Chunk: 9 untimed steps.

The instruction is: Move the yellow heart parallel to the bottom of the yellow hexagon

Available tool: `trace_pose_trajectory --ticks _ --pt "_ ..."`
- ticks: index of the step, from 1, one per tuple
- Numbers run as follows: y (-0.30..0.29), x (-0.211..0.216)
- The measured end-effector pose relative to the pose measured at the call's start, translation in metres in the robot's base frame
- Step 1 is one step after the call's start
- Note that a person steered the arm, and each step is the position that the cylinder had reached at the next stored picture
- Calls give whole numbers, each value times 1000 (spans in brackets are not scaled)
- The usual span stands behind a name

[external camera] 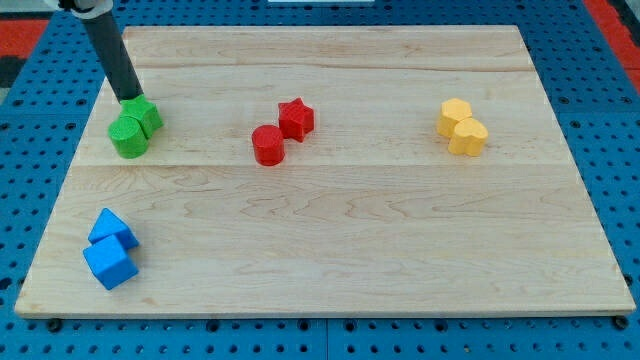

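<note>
The yellow heart (468, 137) lies at the view's right on the wooden board (330, 220). It touches the yellow hexagon (453, 115), which sits just up and left of it. My tip (131, 99) is far off at the view's upper left, at the top edge of two green blocks (134, 127). The rod slants up and to the left out of the view.
A red cylinder (268, 145) and a red star (296, 118) touch each other near the board's upper middle. Two blue blocks (111, 250) sit together at the lower left. A blue pegboard surrounds the board.
</note>
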<state>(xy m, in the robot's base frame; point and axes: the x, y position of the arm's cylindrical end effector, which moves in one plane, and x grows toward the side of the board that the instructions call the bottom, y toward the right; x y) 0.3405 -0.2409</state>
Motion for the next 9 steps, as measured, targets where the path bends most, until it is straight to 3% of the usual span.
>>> trace_pose_trajectory --ticks 1,3,5,6,8,9 --pt "33 -1" --pt "237 -22" --pt "396 -5" --pt "428 8" --pt "413 79" --pt "482 79"
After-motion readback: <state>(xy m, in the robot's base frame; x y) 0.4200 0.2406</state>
